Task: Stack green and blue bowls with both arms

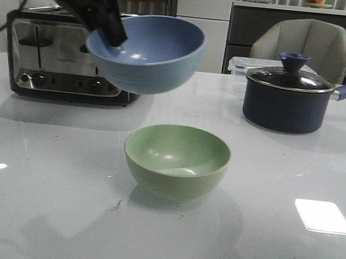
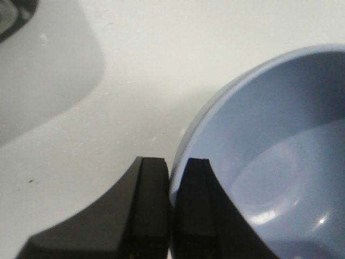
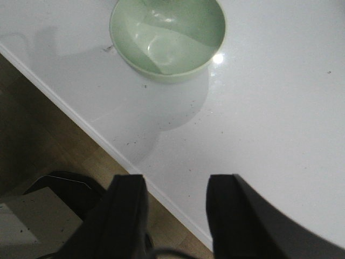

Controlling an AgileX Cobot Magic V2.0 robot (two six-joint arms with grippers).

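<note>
- Left hand: black fingers pinched on the rim of the matte dusty-blue round bowl, one finger inside, one outside; bowl held tilted, clear of the glossy white counter.
- Matte sage-green round bowl: upright on the counter, below and slightly right of the held blue one, not touching it.
- Right hand: fingers spread, nothing between them, hovering over the counter edge; green bowl well ahead of its fingertips.
</note>
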